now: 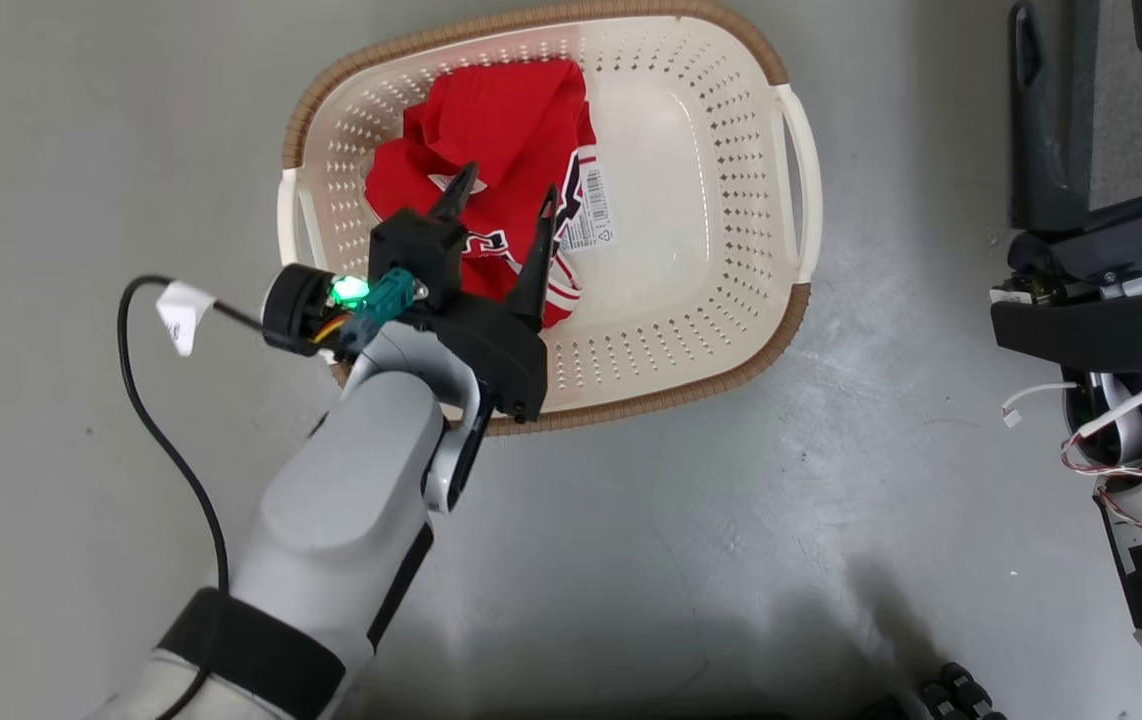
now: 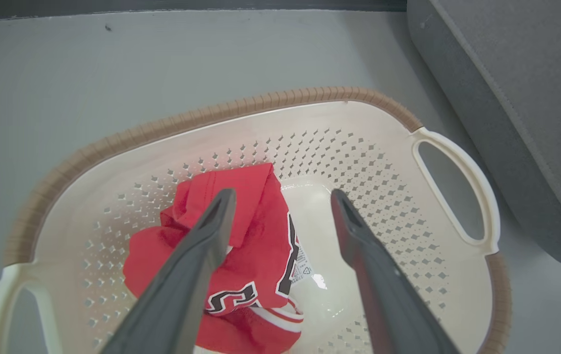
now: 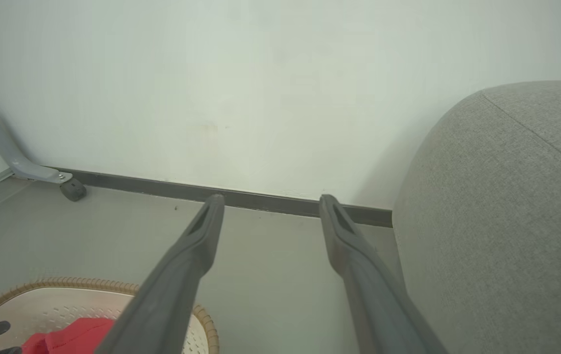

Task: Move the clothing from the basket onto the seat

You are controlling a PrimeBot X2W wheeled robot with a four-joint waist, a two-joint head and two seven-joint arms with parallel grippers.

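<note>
The clothing (image 1: 496, 140) is a crumpled red bundle with white trim and black-and-white lettering, lying in the left half of the basket (image 1: 631, 20). My left gripper (image 1: 508, 190) hangs open just above it, fingers astride the bundle with nothing between them. In the left wrist view the left gripper (image 2: 283, 196) points down at the clothing (image 2: 256, 231) inside the basket (image 2: 261, 101), and the grey seat (image 2: 521, 98) lies at the upper right. My right gripper (image 3: 270, 201) is open and empty in the air, beside the seat (image 3: 506, 206), to the right of the basket (image 3: 64, 285).
A white label sticker (image 1: 591, 210) shows on the basket's bare base. A black cable with a white tag (image 1: 181, 315) loops over the grey floor on the left. Robot body parts and loose wires (image 1: 1131, 440) stand on the right. A wall, skirting board (image 3: 261, 199) and castor (image 3: 71, 189) lie beyond.
</note>
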